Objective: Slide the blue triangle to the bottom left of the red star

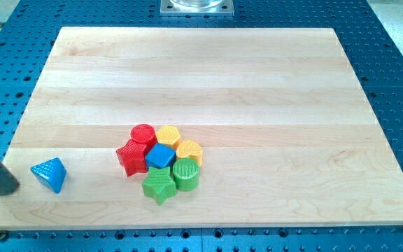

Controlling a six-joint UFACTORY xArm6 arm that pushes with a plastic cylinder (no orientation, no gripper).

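The blue triangle (50,173) lies near the board's bottom left. The red star (132,157) sits to its right, at the left edge of a tight cluster of blocks. My rod enters from the view's left edge, and my tip (10,189) rests on the board just left of the blue triangle and slightly below it, a small gap apart.
The cluster holds a red cylinder (143,134), a yellow hexagon (168,135), a yellow block (189,150), a blue cube (161,156), a green cylinder (186,173) and a green star (159,185). The wooden board (201,70) lies on a blue perforated table.
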